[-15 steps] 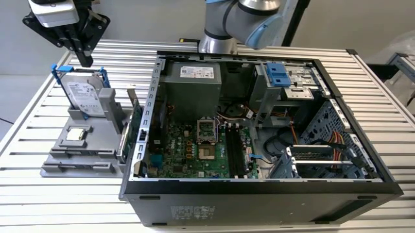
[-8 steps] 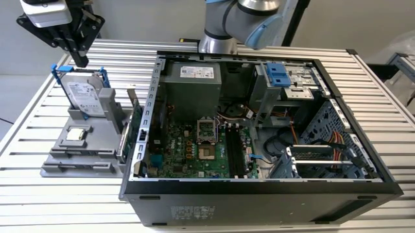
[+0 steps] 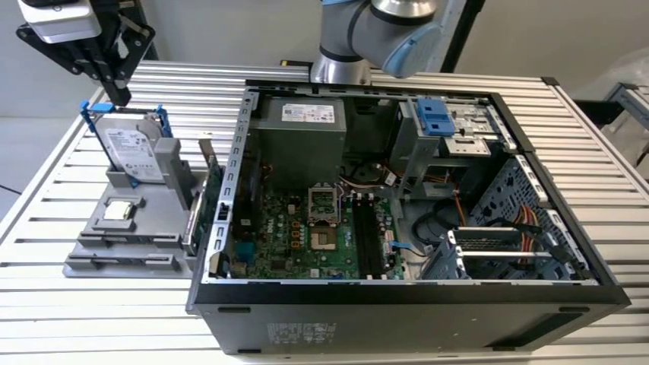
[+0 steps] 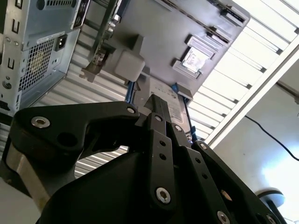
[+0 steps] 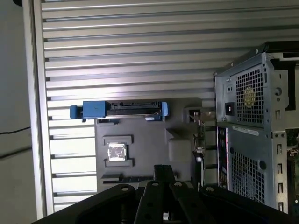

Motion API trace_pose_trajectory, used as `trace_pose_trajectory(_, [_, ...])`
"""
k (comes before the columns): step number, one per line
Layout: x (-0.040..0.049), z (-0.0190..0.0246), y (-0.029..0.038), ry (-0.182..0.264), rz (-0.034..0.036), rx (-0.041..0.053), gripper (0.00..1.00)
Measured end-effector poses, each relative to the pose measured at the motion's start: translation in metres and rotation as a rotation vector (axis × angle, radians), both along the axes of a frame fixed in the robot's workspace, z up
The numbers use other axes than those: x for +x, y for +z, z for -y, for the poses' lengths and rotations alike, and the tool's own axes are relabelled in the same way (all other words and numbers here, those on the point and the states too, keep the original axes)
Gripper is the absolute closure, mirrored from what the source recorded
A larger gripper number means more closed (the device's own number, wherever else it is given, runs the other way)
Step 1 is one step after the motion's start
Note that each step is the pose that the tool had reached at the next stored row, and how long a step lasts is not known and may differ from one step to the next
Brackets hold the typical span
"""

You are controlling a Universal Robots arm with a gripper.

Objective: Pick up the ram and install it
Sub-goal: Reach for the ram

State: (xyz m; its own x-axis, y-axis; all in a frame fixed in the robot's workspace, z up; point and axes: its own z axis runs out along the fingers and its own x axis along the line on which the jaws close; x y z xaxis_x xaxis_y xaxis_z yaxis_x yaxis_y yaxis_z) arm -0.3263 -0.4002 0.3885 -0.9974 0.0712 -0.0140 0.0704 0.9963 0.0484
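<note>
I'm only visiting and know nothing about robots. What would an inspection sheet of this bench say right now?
Surface: slatted metal table, bearing an open computer case and a grey holder.
Job's things: ram probably the thin dark stick in the holder's front slots; too edge-on to be sure.
Clutter: hard drive upright in the holder; chip flat on it.
Grippers: pincer shut, empty, near the hard drive's top.
Cables: coloured wires inside the case.
Surroundings: arm behind the case; pale wall.
</note>
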Motion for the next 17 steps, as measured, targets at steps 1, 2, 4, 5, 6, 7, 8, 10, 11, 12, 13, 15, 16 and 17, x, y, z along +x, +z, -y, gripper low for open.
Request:
trace_pose_trajectory(1, [-0.0011, 0.0, -0.0001, 0.0, 0.0, 0.0, 1.0])
trace_pose_trajectory(2, [-0.0021, 0.0, -0.0001, 0.0, -0.0001, -0.0001, 1.0])
trace_pose_trajectory(4, [-0.004, 0.0, -0.0004, 0.0, 0.0, 0.0, 1.0])
trace_pose_trajectory(5, [-0.0049, 0.0, -0.0005, 0.0, 0.0, 0.0, 1.0])
trace_pose_trajectory(6, [-0.006, 0.0, -0.0005, 0.0, 0.0, 0.0, 1.0])
trace_pose_trajectory(7, [-0.0068, 0.0, -0.0006, 0.0, -0.0001, 0.0, 1.0])
trace_pose_trajectory(8, [-0.0077, 0.0, -0.0007, 0.0, -0.0001, 0.0, 1.0])
trace_pose_trajectory(10, [-0.0095, 0.0, -0.0009, 0.0, -0.0001, 0.0, 1.0])
trace_pose_trajectory(11, [-0.0104, 0.0, -0.001, 0.0, -0.0001, 0.0, 1.0])
trace_pose_trajectory(12, [-0.0113, 0.0, -0.0011, 0.0, -0.0002, 0.0, 1.0])
trace_pose_trajectory(13, [-0.0122, 0.0, -0.0012, 0.0, -0.0002, -0.0001, 1.0])
trace_pose_trajectory(15, [-0.0141, 0.0, -0.0014, 0.0, -0.0001, 0.0, 1.0])
trace_pose_trajectory(16, [-0.0152, 0.0, -0.0015, 0.0, -0.0002, 0.0, 1.0])
trace_pose_trajectory(17, [-0.0161, 0.0, -0.0016, 0.0, -0.0003, -0.0001, 1.0])
